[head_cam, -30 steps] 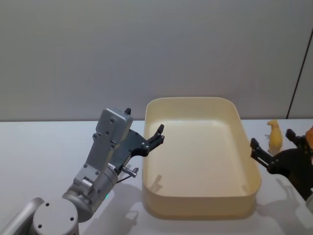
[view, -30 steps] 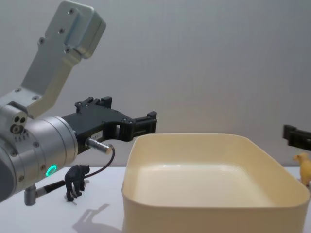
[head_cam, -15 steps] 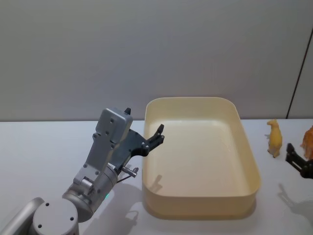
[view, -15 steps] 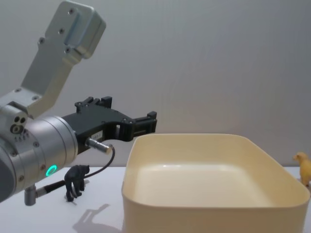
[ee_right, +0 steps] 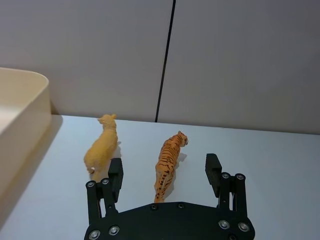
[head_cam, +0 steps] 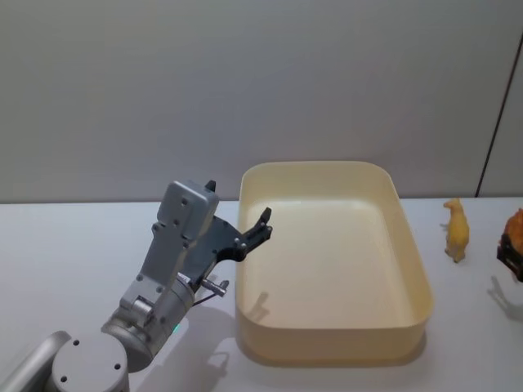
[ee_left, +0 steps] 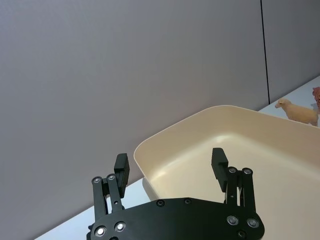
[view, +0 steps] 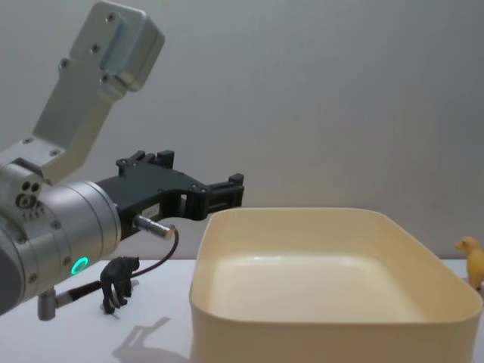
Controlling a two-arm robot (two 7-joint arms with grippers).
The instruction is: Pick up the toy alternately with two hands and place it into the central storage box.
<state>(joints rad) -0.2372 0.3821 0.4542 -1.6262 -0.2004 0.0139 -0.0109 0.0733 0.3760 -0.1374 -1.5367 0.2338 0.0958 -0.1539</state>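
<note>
We see the central storage box (head_cam: 327, 347) in the middle, an ape toy (view: 117, 283) to its left, a sheep toy (head_cam: 456, 233) then a tiger toy (ee_right: 169, 162) to its right.

White table (head_cam: 65, 245) bearing the central storage box (head_cam: 327, 345) and 3 toy animals (black ape (view: 117, 281), yellow llama (head_cam: 456, 230), orange tiger (ee_right: 167, 165))

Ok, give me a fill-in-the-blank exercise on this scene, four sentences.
The right gripper, open, faces a striped orange ___. The yellow toy stands on the storage box's ___ side. The black toy stands on the box's ___ side. The left gripper hovers by the box's left rim with its fingers ___.
Missing words: tiger; right; left; open.
</note>
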